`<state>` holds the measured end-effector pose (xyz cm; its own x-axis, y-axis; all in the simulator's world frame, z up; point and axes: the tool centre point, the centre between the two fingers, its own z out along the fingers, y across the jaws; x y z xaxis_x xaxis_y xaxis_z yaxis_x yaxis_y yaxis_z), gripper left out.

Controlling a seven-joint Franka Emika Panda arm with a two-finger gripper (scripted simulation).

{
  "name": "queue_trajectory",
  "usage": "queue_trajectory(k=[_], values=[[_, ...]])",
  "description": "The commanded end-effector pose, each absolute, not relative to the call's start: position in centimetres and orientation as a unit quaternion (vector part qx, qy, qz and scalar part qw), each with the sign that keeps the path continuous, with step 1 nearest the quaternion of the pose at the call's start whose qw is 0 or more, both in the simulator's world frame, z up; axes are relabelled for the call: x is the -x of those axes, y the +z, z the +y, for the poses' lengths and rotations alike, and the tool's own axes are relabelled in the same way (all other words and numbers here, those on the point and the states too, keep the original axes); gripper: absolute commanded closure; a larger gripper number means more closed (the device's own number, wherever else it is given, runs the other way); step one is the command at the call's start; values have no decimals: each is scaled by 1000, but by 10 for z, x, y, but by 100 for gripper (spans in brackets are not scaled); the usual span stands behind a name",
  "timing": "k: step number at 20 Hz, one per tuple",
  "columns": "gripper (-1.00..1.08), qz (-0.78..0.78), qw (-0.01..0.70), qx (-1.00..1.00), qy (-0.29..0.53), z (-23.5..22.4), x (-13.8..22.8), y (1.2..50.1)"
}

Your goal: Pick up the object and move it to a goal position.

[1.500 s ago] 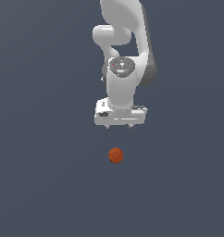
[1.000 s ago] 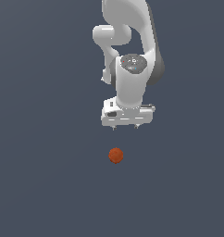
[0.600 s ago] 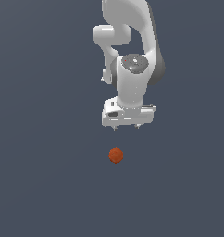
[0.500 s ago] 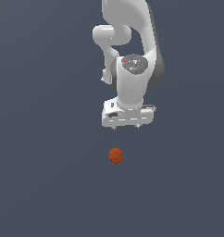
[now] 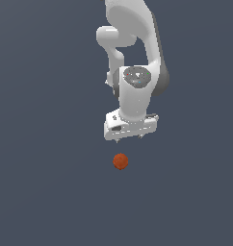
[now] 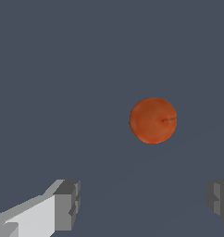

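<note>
End effector [image 5: 129,138] hovered above the ball [image 5: 120,161], fingers [image 6: 65,204] spread and empty. A clean grasp required centring the ball between them before descending.

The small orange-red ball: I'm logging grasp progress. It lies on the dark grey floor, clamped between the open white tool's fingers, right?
Not clamped. The small orange-red ball lies on the dark grey floor, apart from the open white tool; the wrist view shows its fingers spread wide, short of the ball.

An orange-red ball [image 6: 153,120] lies on the dark floor [image 6: 63,69]. The gripper [image 6: 144,203] is spread wide, its fingers [image 6: 67,204] clear of it.
</note>
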<state>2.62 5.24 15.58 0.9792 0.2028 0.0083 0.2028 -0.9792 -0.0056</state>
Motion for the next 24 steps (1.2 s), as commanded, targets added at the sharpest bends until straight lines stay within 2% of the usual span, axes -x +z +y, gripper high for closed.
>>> queue_trajectory(k=[1, 12, 24], values=[[-92, -125, 2, 992, -3, 49, -33, 149], [-92, -237, 0, 971, -1, 29, -67, 113], [-92, -280, 0, 960, 0, 20, -78, 97]])
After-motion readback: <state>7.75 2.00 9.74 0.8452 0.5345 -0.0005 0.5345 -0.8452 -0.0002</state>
